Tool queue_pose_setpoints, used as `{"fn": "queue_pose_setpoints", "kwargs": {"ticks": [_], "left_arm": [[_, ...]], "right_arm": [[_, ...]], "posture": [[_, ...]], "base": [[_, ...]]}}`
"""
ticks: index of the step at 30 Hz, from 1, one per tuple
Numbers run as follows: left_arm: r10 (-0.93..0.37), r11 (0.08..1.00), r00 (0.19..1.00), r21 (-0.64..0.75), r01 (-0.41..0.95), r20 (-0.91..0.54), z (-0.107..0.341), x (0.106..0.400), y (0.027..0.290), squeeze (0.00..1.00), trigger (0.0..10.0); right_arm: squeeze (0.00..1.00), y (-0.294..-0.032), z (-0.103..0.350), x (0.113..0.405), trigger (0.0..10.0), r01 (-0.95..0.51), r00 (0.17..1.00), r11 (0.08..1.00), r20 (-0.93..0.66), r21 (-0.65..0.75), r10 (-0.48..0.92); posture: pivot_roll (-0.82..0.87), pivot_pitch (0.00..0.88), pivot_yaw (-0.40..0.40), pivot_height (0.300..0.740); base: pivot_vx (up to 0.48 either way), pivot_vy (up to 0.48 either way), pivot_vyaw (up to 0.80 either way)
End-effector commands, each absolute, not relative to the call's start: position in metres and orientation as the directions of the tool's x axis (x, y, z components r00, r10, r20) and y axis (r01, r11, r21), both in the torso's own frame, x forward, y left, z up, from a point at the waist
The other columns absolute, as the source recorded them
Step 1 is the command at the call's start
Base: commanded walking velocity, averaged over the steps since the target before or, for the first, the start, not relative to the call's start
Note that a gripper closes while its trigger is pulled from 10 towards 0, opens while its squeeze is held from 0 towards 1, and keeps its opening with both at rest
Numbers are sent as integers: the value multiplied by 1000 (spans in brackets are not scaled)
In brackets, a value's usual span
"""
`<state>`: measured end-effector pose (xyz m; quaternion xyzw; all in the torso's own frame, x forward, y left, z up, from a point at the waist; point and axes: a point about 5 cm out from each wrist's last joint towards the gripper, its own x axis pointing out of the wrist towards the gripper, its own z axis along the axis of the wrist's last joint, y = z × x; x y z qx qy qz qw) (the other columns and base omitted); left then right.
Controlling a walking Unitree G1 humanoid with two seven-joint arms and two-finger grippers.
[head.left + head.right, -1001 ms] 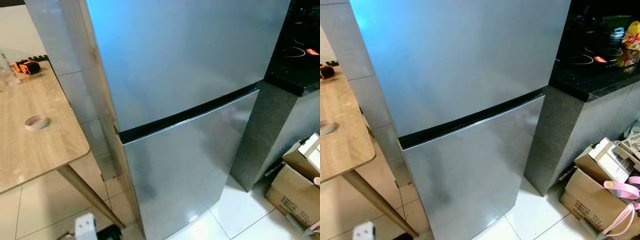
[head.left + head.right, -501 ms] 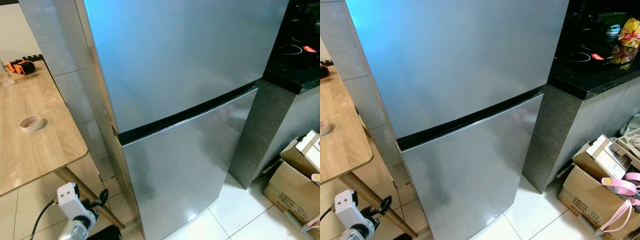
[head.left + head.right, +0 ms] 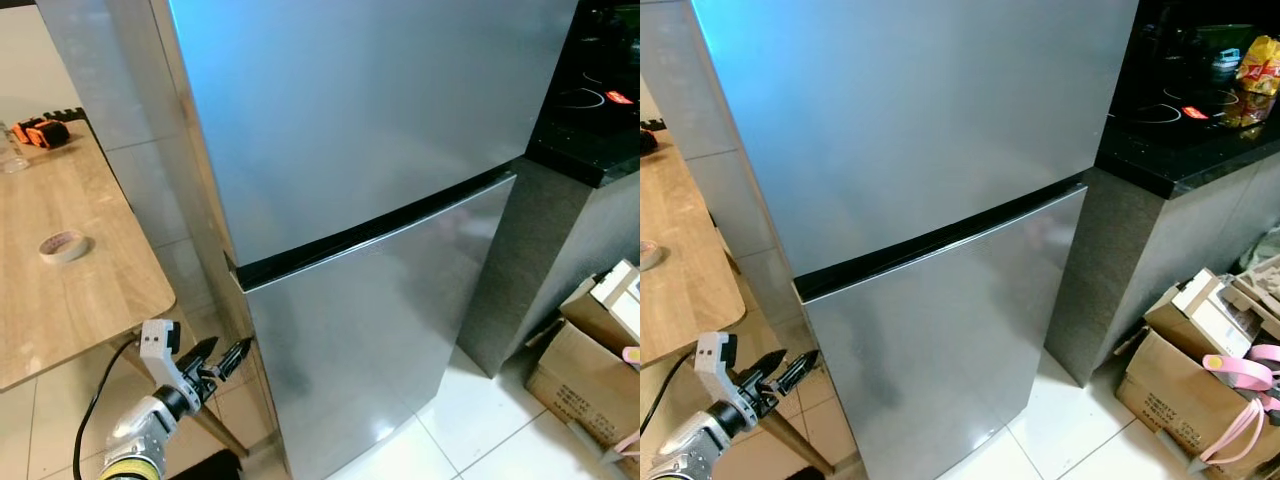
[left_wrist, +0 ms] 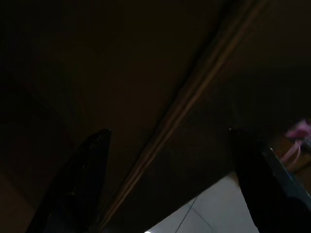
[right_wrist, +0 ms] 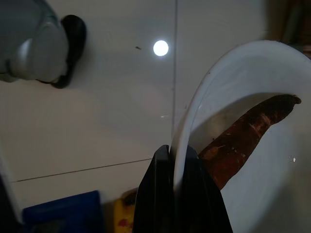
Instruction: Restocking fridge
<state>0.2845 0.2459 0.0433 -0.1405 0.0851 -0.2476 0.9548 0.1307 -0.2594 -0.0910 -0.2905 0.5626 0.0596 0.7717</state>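
Here, silver two-door fridge (image 3: 370, 200), both doors closed

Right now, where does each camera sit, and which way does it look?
Left and right eye views: on the head, looking forward and down at the closed fridge, wooden table and cardboard boxes; both show the left hand raised.
Left wrist view: very dark, along two parted fingers toward the fridge edge.
Right wrist view: along shut fingers clamping a white bowl rim above the tiled floor; brown food lies in it.
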Motion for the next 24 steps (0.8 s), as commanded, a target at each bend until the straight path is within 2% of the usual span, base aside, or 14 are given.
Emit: {"fn": "queue_pose_setpoints", "kwargs": {"ticks": [1,6,10,11,21,24], "left_arm": [[-601,786,795,-241,569,-83,57,295,235,0,10000],[-739,670,671,-177,721,-63,72,301,223,0,10000],[-758,650,649,-163,742,-64,75,301,223,0,10000],[-782,622,619,-141,770,-73,79,301,222,0,10000],[-796,605,600,-81,792,-84,86,303,220,0,10000],[-813,581,577,-63,811,-78,90,307,210,0,10000]], "right_arm": [[0,-266,-89,132,10000,-420,369,802,-887,-425,-276],[0,-277,-85,133,10000,-409,375,775,-863,-482,-339],[0,-278,-84,133,10000,-409,376,771,-860,-488,-344],[0,-278,-84,134,10000,-408,377,769,-858,-492,-349],[0,-277,-84,134,10000,-409,379,764,-855,-499,-355],[0,-277,-84,134,10000,-409,378,765,-855,-498,-355]], "posture": [[-77,0,22,740],[-80,0,24,740],[-80,0,24,740],[-80,0,24,740],[-82,0,22,740],[-82,0,22,740]], "base": [[0,0,0],[0,0,0],[0,0,0],[0,0,0],[0,0,0],[0,0,0]]}}
